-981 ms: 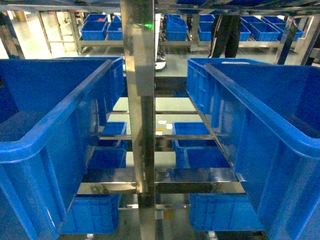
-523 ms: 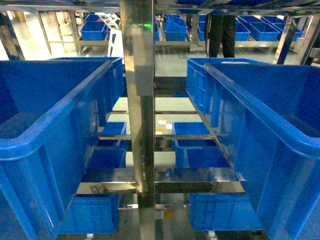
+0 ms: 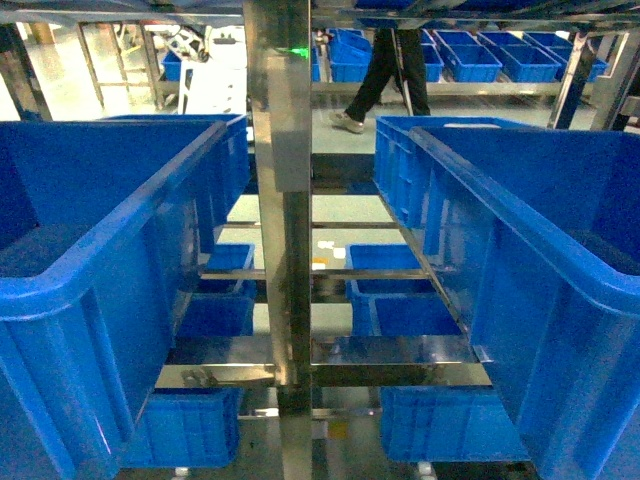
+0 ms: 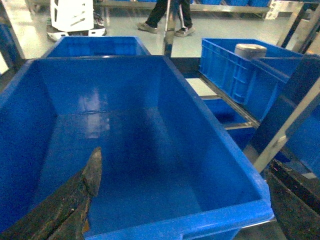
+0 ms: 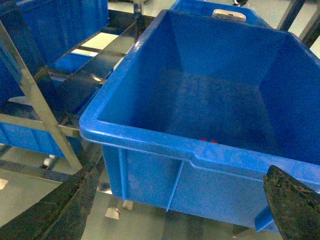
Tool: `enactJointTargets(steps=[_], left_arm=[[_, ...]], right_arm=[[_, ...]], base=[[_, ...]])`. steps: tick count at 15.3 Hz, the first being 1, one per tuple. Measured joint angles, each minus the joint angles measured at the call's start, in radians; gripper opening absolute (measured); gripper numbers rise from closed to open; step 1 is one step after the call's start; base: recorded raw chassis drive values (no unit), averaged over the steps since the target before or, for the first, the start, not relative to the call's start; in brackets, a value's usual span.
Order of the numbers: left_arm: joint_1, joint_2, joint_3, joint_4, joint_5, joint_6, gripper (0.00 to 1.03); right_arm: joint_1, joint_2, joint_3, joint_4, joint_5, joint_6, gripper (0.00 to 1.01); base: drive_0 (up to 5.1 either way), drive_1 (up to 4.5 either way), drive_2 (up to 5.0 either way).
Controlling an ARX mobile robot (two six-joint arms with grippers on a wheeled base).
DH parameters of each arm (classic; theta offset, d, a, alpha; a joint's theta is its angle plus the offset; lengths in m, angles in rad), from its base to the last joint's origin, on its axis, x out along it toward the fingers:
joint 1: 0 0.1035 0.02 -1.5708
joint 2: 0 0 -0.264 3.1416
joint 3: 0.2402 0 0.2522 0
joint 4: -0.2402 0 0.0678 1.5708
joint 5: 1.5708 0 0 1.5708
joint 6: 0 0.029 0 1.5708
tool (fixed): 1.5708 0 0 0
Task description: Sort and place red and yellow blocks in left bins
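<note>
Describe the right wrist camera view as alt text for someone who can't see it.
A large blue bin fills the view from above, with a small speck of red just showing past its near rim. Two dark fingers of the right gripper frame the bottom corners, wide apart and empty. A steel rack frame stands at left.

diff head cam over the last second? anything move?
Only the background moved. The person behind the rack, standing at upper right earlier, now strides leftward, one shoe lifted. A white mobile unit has come into view at upper left, where blue bins showed before. The near left bin, right bin and steel post stayed put. Nothing grasped or released.
</note>
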Motion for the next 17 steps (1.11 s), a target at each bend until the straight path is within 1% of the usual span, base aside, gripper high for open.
enactJointTargets(steps=[1, 4, 5, 6, 7, 8, 9, 10, 12, 13, 14, 15, 16, 17], left_arm=[[0.036, 0.01, 0.0, 0.016, 0.006, 0.02, 0.98], [0.038, 0.029, 0.003, 0.026, 0.001, 0.02, 0.98], [0.026, 0.016, -0.025, 0.132, -0.035, 0.004, 0.94], [-0.042, -0.069, -0.148, 0.347, -0.174, -0.043, 0.78], [-0.103, -0.127, -0.238, 0.413, -0.248, -0.068, 0.62], [-0.146, -0.166, -0.285, 0.424, -0.296, -0.075, 0.48], [-0.225, -0.241, -0.372, 0.423, -0.378, -0.086, 0.17], [-0.273, -0.296, -0.412, 0.42, -0.425, -0.088, 0.02], [-0.307, -0.338, -0.446, 0.408, -0.459, -0.089, 0.02], [-0.347, -0.36, -0.46, 0.394, -0.52, -0.089, 0.02], [-0.43, -0.389, -0.476, 0.387, -0.575, -0.09, 0.02], [-0.433, -0.414, -0.49, 0.377, -0.578, -0.09, 0.02], [-0.425, -0.431, -0.5, 0.369, -0.588, -0.09, 0.02], [-0.426, -0.444, -0.508, 0.36, -0.584, -0.09, 0.02]], right_arm=[[0.0, 0.0, 0.0, 0.0, 0.0, 0.0, 0.98], [0.0, 0.0, 0.0, 0.0, 0.0, 0.0, 0.98], [0.027, -0.021, -0.048, 0.159, 0.075, 0.027, 0.93], [0.088, -0.109, -0.168, 0.385, 0.215, 0.105, 0.77], [0.092, -0.134, -0.224, 0.472, 0.256, 0.139, 0.6], [0.086, -0.16, -0.257, 0.472, 0.261, 0.154, 0.45], [0.086, -0.218, -0.31, 0.47, 0.261, 0.162, 0.14], [0.086, -0.255, -0.338, 0.46, 0.261, 0.164, 0.02], [0.086, -0.291, -0.361, 0.447, 0.261, 0.166, 0.02], [0.086, -0.307, -0.37, 0.441, 0.261, 0.166, 0.02], [0.086, -0.325, -0.381, 0.431, 0.262, 0.166, 0.02], [0.086, -0.35, -0.39, 0.418, 0.262, 0.166, 0.02], [0.086, -0.363, -0.393, 0.411, 0.261, 0.166, 0.02], [0.086, -0.372, -0.397, 0.404, 0.261, 0.166, 0.02]], base=[[0.0, 0.0, 0.0], [0.0, 0.0, 0.0], [0.0, 0.0, 0.0], [0.0, 0.0, 0.0], [0.0, 0.0, 0.0], [0.0, 0.0, 0.0], [0.0, 0.0, 0.0], [0.0, 0.0, 0.0], [0.0, 0.0, 0.0], [0.0, 0.0, 0.0], [0.0, 0.0, 0.0], [0.0, 0.0, 0.0], [0.0, 0.0, 0.0], [0.0, 0.0, 0.0]])
